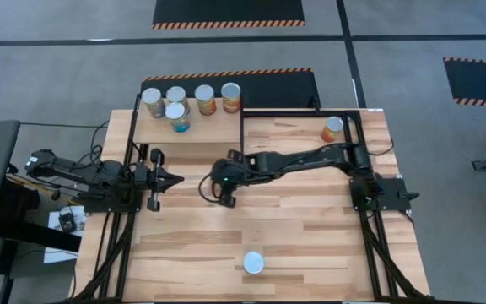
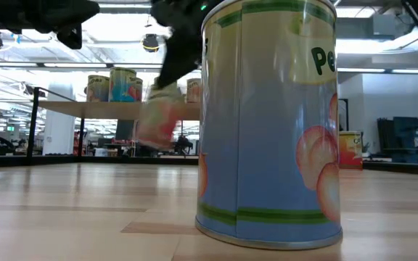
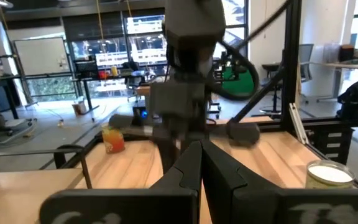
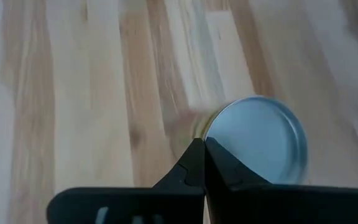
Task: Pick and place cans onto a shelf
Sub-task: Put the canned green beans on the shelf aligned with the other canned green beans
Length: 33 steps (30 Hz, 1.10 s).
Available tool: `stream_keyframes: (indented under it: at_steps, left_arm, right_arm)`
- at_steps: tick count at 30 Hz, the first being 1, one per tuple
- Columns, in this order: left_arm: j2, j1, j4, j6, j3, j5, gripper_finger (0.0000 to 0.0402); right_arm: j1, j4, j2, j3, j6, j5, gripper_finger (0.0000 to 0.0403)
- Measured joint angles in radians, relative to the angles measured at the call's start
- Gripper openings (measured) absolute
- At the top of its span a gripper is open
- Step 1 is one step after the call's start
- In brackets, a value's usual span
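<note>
Several cans (image 1: 205, 99) stand upright on the light-wood shelf (image 1: 192, 133) at the table's far left. One orange can (image 1: 332, 128) stands at the far right, and one blue-labelled can (image 1: 253, 263) stands near the front edge. My right gripper (image 1: 219, 192) points down over the table's middle, fingertips together (image 4: 199, 148). A can's silver top (image 4: 257, 146) lies just beyond them. In the low view this pinkish can (image 2: 158, 119) is blurred below the gripper, with its base above the tabletop. My left gripper (image 1: 174, 179) is shut and empty, just left of it. My right gripper has its shut fingertips (image 4: 191, 163) at the near rim of the can's top (image 4: 211, 132), coming from above and pointing down. The fingers cover that spot, so I cannot tell whether they touch the can.
The shelf's black frame (image 1: 243, 135) runs along its right side, close to my right gripper. The front can fills the low view (image 2: 271, 123). Bare planks lie between the table's middle and this can.
</note>
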Motion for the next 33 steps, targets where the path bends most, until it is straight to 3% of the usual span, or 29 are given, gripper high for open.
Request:
stream_keyframes:
  at_steps: [27,33]
  left_arm:
    - [0.001,0.001,-0.012,-0.007,0.0,-0.005,0.0]
    - [0.001,0.001,-0.016,0.001,0.0,-0.005,0.0]
  right_arm:
    - [-0.001,0.019,0.065,-0.002,-0.022,-0.022,0.0014]
    - [0.007,0.072,0.067,-0.001,-0.023,-0.018,0.0062]
